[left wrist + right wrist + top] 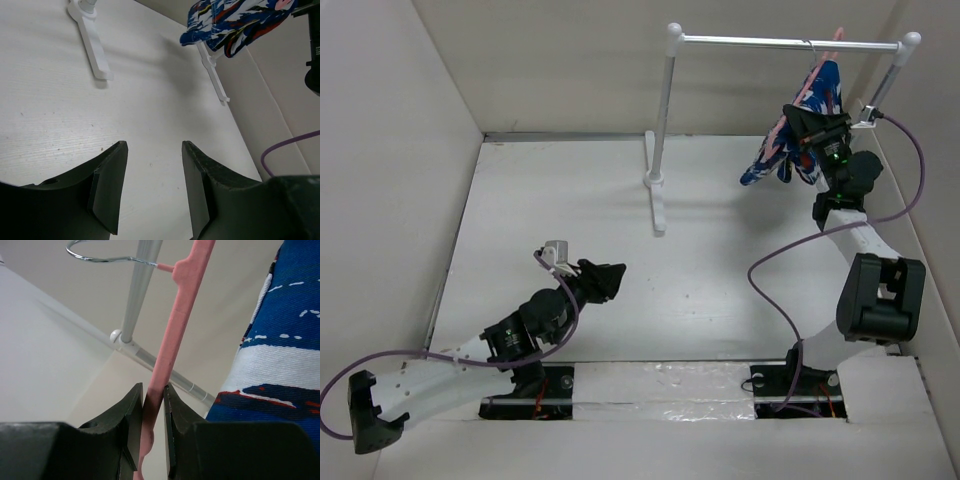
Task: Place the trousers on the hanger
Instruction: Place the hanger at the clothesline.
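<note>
The blue splashed trousers (788, 135) hang draped over the pink hanger (817, 70) at the right end of the rack. In the right wrist view the hanger's pink arm (176, 325) runs up to its metal hook (102, 257), which curls over the silver rail (140, 285), with the trousers (280, 365) beside it. My right gripper (153, 390) is shut on the hanger's arm. My left gripper (610, 278) hovers well above the table at the near left, open, with nothing between its fingers (112, 170). From there the trousers (235, 22) show far off.
The rack's white left post (663, 130) and its foot (658, 205) stand mid-table; its right post (895, 70) is near the right wall. Walls close in on the left, back and right. A purple cable (775, 270) loops beside the right arm.
</note>
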Available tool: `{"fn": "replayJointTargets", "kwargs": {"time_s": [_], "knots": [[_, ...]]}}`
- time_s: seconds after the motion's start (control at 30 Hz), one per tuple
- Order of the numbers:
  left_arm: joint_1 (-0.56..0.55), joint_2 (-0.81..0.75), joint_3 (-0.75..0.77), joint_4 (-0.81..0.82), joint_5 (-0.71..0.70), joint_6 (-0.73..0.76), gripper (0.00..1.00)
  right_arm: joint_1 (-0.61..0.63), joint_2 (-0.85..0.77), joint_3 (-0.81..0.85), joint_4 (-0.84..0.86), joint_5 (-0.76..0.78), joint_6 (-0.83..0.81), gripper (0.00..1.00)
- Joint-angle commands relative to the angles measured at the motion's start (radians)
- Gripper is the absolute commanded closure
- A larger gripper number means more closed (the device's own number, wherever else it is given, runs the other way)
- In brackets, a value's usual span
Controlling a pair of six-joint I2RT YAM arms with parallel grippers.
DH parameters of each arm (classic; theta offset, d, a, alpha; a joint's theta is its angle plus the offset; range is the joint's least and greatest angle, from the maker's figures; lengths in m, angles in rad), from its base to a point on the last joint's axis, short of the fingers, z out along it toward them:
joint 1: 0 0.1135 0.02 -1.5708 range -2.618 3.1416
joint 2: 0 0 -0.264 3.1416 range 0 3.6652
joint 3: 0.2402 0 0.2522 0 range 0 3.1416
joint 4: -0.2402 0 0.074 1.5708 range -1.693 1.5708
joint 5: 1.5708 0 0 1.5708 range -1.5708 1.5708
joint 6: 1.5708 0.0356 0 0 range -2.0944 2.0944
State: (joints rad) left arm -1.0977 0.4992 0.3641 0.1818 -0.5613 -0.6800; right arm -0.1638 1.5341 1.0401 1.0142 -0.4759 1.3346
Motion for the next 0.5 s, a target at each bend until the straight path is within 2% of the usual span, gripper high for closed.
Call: {"fn": "replayJointTargets", "kwargs": {"time_s": [0.0, 0.23, 0.47], "knots": [[0.002, -0.022, -0.014, -0.012, -0.009, -0.016, 0.56, -0.006, 0.007, 0.095, 0.293, 0.052, 0.020, 1.00], [0.002, -0.013, -0.010, 0.022, 0.009, 0.019, 0.56, -0.016, 0.087, 0.141, 0.331, 0.085, 0.052, 1.00], [0.002, 0.018, -0.007, 0.061, 0.008, 0.048, 0.52, -0.016, 0.138, 0.189, 0.353, 0.099, 0.070, 1.00]]}}
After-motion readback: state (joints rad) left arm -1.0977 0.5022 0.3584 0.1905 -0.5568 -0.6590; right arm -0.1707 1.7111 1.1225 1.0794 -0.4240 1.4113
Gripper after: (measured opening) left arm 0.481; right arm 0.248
